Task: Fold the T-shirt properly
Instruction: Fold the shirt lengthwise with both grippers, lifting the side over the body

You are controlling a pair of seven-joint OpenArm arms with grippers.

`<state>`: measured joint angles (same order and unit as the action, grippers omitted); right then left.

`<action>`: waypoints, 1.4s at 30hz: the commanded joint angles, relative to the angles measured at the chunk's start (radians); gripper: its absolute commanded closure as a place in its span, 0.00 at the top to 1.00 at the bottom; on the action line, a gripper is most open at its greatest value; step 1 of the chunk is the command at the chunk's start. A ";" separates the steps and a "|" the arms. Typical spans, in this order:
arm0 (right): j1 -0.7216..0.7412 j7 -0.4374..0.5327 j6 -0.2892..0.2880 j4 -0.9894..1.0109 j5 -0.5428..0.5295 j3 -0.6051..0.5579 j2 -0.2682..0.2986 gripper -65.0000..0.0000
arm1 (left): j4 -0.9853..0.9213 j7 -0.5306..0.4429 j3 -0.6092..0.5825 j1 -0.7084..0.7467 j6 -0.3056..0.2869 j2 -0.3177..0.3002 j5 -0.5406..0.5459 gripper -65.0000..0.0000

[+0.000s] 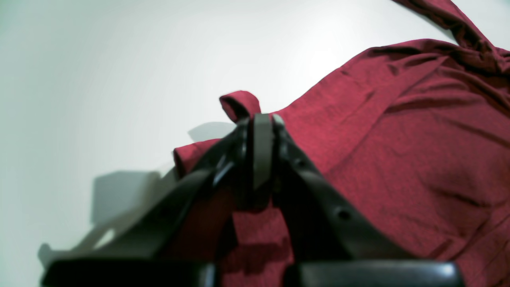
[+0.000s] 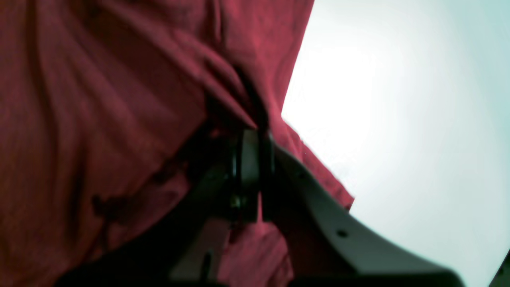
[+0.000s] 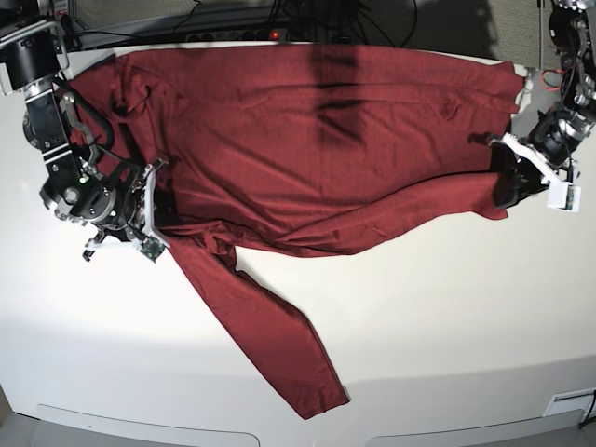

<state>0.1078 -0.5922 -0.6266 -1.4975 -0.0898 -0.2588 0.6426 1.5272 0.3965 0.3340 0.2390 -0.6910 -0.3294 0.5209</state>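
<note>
The maroon T-shirt (image 3: 307,121) lies spread across the white table, wrinkled. One long sleeve (image 3: 279,345) trails toward the front edge and the near edge of the body is lifted by my grippers. At the cloth's right end my left gripper (image 3: 503,186) is shut on the T-shirt. In the left wrist view a small fold of T-shirt (image 1: 398,139) pokes up between the closed left gripper (image 1: 261,119). At the cloth's left edge my right gripper (image 3: 160,200) is shut too. In the right wrist view the right gripper (image 2: 251,133) pinches a bunched ridge of T-shirt (image 2: 99,99).
The white table (image 3: 447,326) shows bare in front of the shirt, right of the trailing sleeve. Dark cables and a power strip (image 3: 270,33) run along the back edge. Both arm bases stand at the back corners.
</note>
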 commanded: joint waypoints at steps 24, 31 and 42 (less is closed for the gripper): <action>-0.557 0.016 0.077 -0.331 -0.380 0.397 0.315 0.00 | 0.019 -0.048 0.085 0.084 -0.007 -0.015 0.003 0.00; -0.583 -0.008 0.077 -0.331 -0.387 0.488 0.316 0.00 | 0.019 -0.020 0.118 0.097 -0.007 -0.015 -0.070 0.00; -0.638 -0.068 0.050 -0.331 -0.450 0.492 0.313 0.00 | 0.019 -0.004 0.118 0.156 0.037 -0.015 -0.166 0.00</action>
<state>-0.5369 -0.6678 -0.5838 -1.8175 -0.5385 0.2192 0.9329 1.5291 0.4194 0.4408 0.3943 -0.6617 -0.3286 0.3470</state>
